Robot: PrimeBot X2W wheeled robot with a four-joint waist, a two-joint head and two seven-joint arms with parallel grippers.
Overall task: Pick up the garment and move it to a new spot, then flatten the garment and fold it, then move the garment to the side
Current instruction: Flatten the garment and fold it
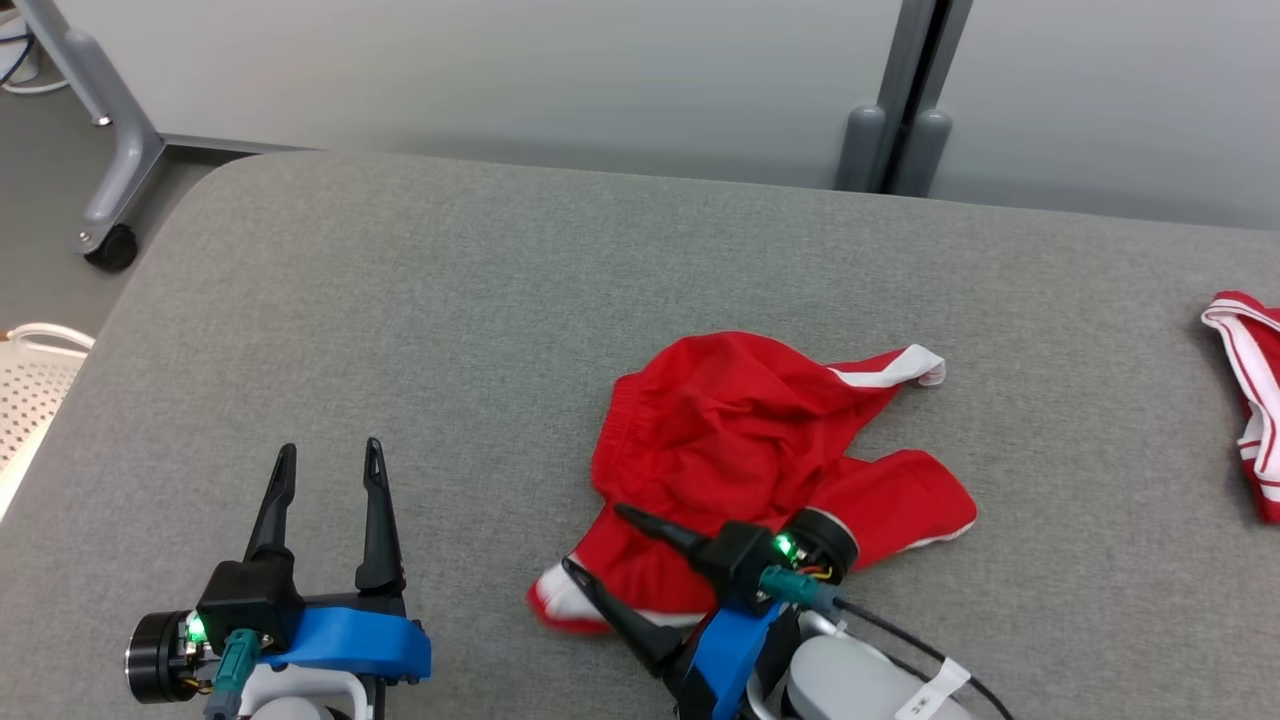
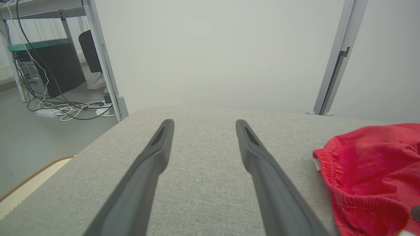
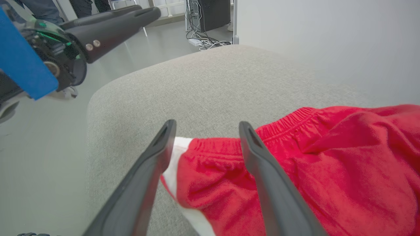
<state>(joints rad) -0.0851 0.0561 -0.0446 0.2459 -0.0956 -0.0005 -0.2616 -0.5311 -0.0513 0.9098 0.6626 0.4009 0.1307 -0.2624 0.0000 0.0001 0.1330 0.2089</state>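
Observation:
The garment (image 1: 760,450) is a crumpled pair of red shorts with white trim, lying on the grey padded table (image 1: 420,330) right of centre. My right gripper (image 1: 594,537) hovers open over its lower-left corner, one finger on each side of the white-trimmed edge. In the right wrist view the red cloth (image 3: 328,164) and its elastic waistband lie between and right of the spread fingers of the right gripper (image 3: 207,124). My left gripper (image 1: 331,447) stands open over bare table at the lower left, apart from the garment. The left wrist view shows the left gripper (image 2: 203,123) empty, with the garment (image 2: 370,170) at the right.
A second red and white garment (image 1: 1250,400) lies at the table's right edge. A white perforated basket (image 1: 35,390) sits off the table's left side. Grey frame legs (image 1: 120,150) and a post (image 1: 900,130) stand behind the table before a pale wall.

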